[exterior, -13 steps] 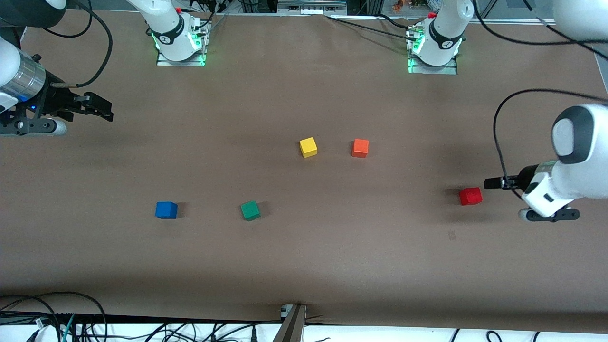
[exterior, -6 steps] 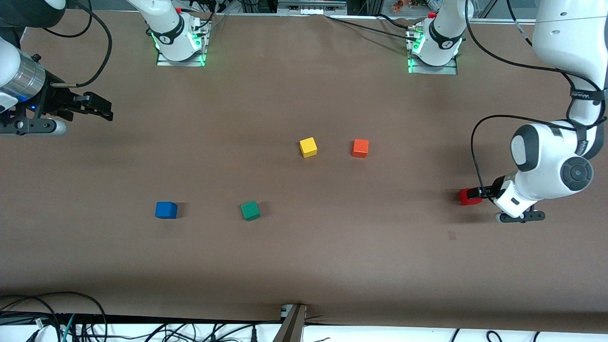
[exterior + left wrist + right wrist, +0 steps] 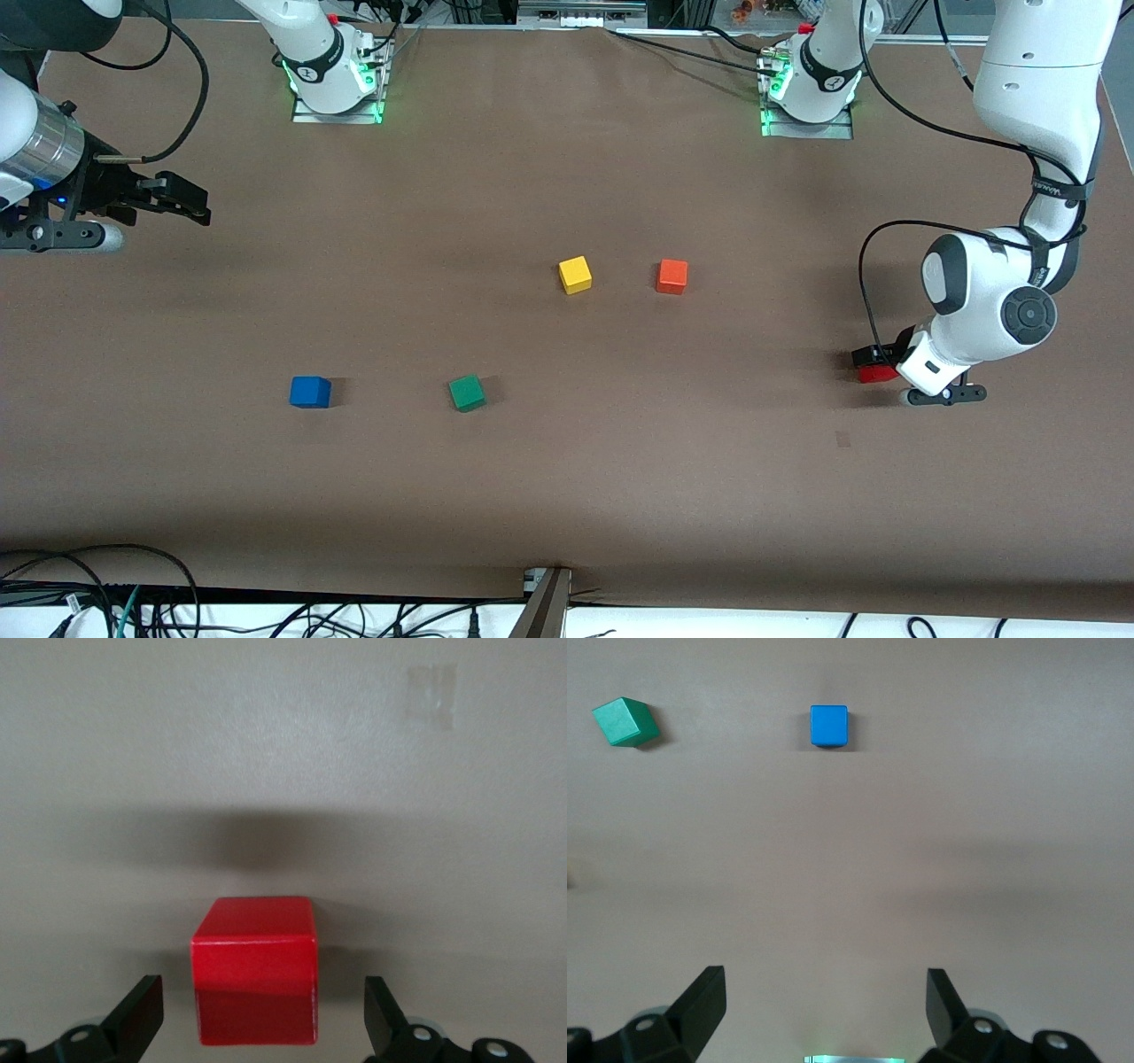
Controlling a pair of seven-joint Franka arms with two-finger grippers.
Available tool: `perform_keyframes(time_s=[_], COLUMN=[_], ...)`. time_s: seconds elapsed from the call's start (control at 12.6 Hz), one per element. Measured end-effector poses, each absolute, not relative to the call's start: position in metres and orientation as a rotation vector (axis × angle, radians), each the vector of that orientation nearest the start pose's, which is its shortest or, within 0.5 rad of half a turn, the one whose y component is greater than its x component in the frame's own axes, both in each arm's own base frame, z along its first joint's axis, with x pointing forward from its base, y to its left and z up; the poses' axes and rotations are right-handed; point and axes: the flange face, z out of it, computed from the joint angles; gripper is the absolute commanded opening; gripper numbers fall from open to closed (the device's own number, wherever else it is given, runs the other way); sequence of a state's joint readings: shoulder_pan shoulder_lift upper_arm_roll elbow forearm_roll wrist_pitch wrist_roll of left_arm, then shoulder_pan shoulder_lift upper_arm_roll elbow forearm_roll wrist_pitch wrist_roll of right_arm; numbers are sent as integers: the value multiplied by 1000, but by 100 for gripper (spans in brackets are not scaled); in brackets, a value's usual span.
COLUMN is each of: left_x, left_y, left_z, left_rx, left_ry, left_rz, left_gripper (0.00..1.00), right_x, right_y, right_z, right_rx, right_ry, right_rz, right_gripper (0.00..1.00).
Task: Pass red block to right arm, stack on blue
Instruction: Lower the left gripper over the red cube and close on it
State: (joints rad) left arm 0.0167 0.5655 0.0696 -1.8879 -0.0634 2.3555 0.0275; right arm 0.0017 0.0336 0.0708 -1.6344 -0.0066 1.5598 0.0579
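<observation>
Down at my left arm's end of the table point(image 3: 567, 496), my left gripper point(image 3: 257, 1028) is straddling the red block point(image 3: 255, 981), fingers spread wide on either side, gripping nothing. From the front, my wrist is hiding most of that block point(image 3: 875, 374). My right gripper point(image 3: 824, 1010) is waiting open and empty, its wrist camera facing the blue cube point(image 3: 829, 726) and the green cube point(image 3: 625, 722). No lettering is legible to me.

Left pincer point(image 3: 257, 1028) low, spread; right pincer point(image 3: 824, 1010) spread, waiting.
</observation>
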Motion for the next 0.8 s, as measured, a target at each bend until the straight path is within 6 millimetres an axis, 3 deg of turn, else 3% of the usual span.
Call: perform_keyframes(time_s=[0.16, 0.32, 0.4, 0.56, 0.8], left_x=[620, 619, 618, 617, 627], left_y=[50, 49, 49, 49, 48], left_z=[193, 193, 192, 192, 209], left_rx=[-3145, -3146, -3146, -3148, -3158], left_ry=[-150, -148, -146, -124, 13], left_rz=[163, 169, 185, 199, 146], left_gripper=[59, 26, 15, 0, 0], right_x=[558, 558, 558, 558, 558], right_y=[39, 39, 39, 39, 39], right_z=[575, 575, 575, 575, 575], right_rx=[-3148, -3148, -3148, -3148, -3148], right_ry=[-24, -24, -23, -23, -23], right_rz=[170, 170, 170, 170, 170], right_gripper=[100, 100, 100, 100, 100])
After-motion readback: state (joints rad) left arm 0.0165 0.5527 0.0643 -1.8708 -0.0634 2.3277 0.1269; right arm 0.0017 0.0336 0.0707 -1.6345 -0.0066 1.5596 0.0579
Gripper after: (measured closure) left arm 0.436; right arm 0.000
